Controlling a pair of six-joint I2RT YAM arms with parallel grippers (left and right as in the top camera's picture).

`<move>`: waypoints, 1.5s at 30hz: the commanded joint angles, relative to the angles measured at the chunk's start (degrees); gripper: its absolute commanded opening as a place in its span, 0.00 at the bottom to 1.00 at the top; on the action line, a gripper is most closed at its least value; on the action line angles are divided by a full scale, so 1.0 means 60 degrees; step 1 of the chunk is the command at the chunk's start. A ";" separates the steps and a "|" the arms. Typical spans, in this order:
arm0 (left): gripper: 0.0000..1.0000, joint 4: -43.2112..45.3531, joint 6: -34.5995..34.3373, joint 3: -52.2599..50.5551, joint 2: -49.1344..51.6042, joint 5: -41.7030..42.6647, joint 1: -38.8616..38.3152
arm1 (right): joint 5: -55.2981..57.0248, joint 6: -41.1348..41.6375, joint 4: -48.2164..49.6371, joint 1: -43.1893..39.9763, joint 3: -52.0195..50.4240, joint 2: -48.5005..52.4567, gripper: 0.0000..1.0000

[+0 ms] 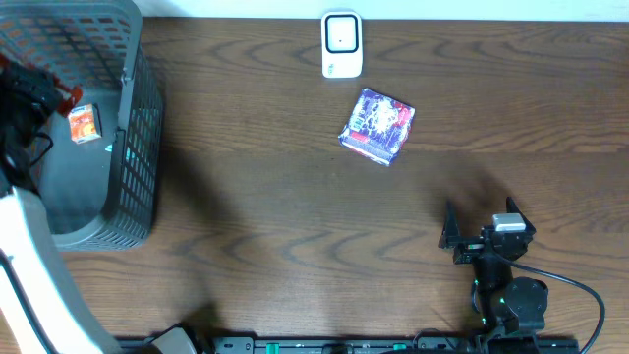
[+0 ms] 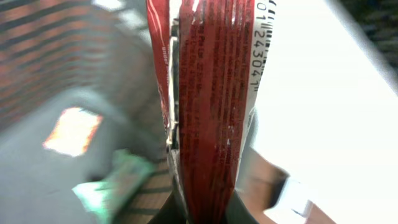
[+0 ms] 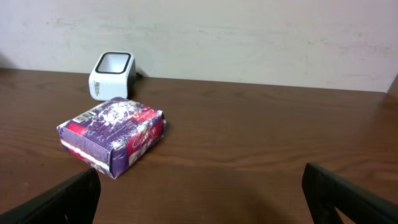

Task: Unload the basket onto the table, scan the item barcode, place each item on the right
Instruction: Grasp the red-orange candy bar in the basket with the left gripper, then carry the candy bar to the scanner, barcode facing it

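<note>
My left gripper is shut on a red foil packet, which stands upright between the jaws with part of a barcode on its right edge. From overhead, the left gripper hangs over the grey basket, a red tip of the packet showing beside it. The white scanner stands at the table's far edge, also visible as the scanner in the right wrist view. My right gripper is open and empty near the front right, its fingers spread wide.
A purple box lies between the scanner and the right gripper, and the same box sits just ahead of that gripper. An orange packet and a green one lie inside the basket.
</note>
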 commanded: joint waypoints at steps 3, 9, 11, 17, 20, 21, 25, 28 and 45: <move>0.07 0.0197 -0.1239 0.0084 -0.1067 0.1752 -0.0954 | 0.0087 -0.0076 -0.0018 -0.0040 -0.0015 -0.0004 0.99; 0.08 0.0197 -0.1333 0.0084 -0.1275 0.1749 -0.3330 | 0.0087 -0.0076 -0.0018 -0.0040 -0.0015 -0.0004 0.99; 0.08 0.0302 -0.0670 0.0084 -0.1180 0.1727 -0.4248 | 0.0087 -0.0076 -0.0018 -0.0040 -0.0015 -0.0004 0.99; 0.07 0.0364 0.0266 0.0084 -0.0645 0.0903 -0.6284 | 0.0087 -0.0076 -0.0018 -0.0040 -0.0015 -0.0004 0.99; 0.07 0.0393 0.1217 0.0084 -0.0233 0.0696 -0.6976 | 0.0087 -0.0076 -0.0018 -0.0040 -0.0015 -0.0004 0.99; 0.07 0.0382 0.1570 0.0084 -0.0091 0.0499 -0.7140 | 0.0087 -0.0076 -0.0018 -0.0040 -0.0015 -0.0004 0.99; 0.07 0.0251 0.2022 0.0084 0.0780 -0.0525 -0.7679 | 0.0087 -0.0076 -0.0018 -0.0040 -0.0015 -0.0004 0.99; 0.08 0.0251 0.2208 0.0084 0.1417 -0.0586 -0.7872 | 0.0087 -0.0076 -0.0018 -0.0040 -0.0015 -0.0004 0.99; 0.07 0.0288 0.2229 0.0084 0.5129 -0.0594 -0.8921 | 0.0087 -0.0076 -0.0018 -0.0040 -0.0015 -0.0004 0.99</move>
